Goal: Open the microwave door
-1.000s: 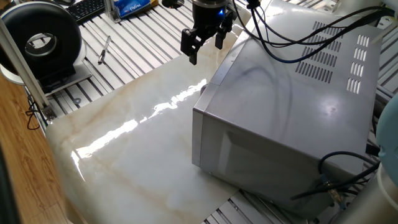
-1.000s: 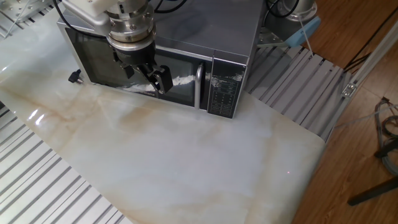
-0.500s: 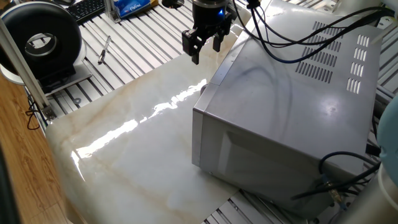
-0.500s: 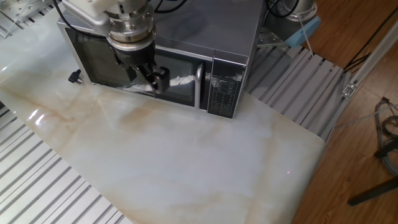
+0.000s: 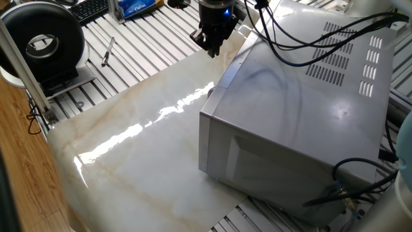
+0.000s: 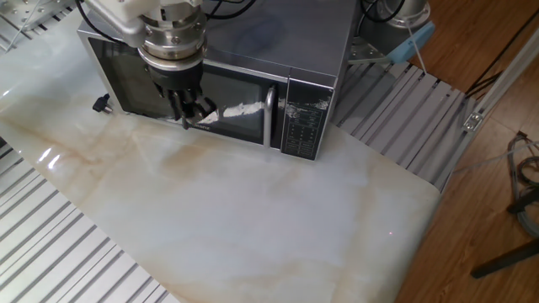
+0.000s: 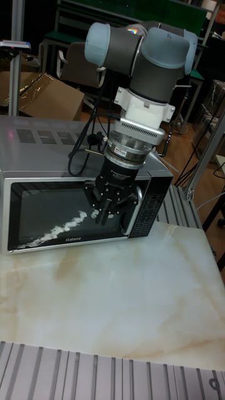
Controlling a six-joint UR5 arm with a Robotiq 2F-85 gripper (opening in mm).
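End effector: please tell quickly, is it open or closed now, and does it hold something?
End effector: closed, holding nothing, in front of the microwave door.

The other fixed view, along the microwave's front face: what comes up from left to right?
Small black knob-like object on the marble → dark window of the silver-framed microwave door → black gripper, fingers together → vertical silver door handle → dark keypad control panel.
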